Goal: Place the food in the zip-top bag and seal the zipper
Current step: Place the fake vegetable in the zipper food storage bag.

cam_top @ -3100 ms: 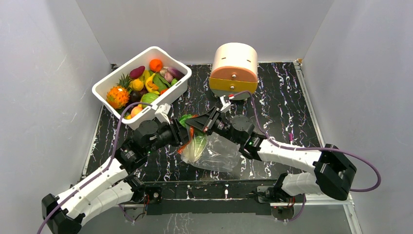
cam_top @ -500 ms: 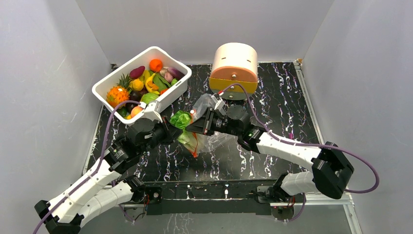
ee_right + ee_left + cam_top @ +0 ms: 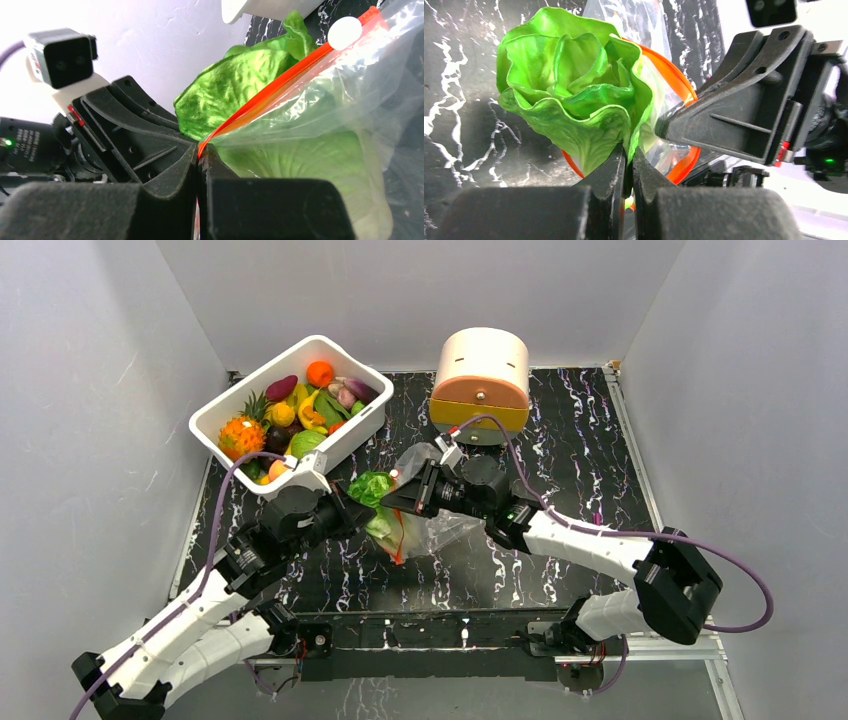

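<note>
lettuce: moulded plastic, judged light and fairly stiff, with glossy leaves that are likely slick. left claw is pressed together on a thin lower leaf edge, a hold that could twist or slip; lower on the pale base would be firmer, i judge. zip-top bag: thin crinkly film, limp, no shape of its own. best taken by the zipper, its one stiffer strip, and right claw is pinched shut on that strip. both are held up over the counter, mid-scene, leafy head at the bag mouth, lower part seemingly behind the film. hidden: the far lip of the mouth, how deep the base sits, whether the bag bottom touches the counter. wrist views cut off the bag's lower end. remaining food sits in the white tub, back left.
</note>
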Available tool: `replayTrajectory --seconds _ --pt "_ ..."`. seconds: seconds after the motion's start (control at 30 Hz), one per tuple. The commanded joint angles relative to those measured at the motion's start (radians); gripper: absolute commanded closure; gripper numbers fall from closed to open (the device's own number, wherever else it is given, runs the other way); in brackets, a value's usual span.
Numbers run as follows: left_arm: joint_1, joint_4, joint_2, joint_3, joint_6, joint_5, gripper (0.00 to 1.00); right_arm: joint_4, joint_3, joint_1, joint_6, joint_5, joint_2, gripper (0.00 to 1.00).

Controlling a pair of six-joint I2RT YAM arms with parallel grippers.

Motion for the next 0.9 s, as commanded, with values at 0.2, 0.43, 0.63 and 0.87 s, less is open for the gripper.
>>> replayTrajectory --seconds 0.2,0.43,0.63,0.87 --pt "-0.003 0.193 -0.138 -0.099 -0.229 -0.022 1.0 0.25 -0.061 0.009 0.253 0.08 -0.025 1.0" --pt "-0.002 0.117 -0.161 -0.061 -0.212 -0.05 0.97 0.287 -0.054 0.009 0.282 0.113 -0.058 1.0" --pt "-0.002 0.213 -0.178 -0.075 -0.169 -0.005 1.0 0.359 -0.056 0.009 0.344 0.154 -0.069 1.0" --pt "-0.002 0.375 -0.147 -0.12 -0.192 0.081 1.0 0.389 -0.049 0.009 0.367 0.247 -0.077 1.0"
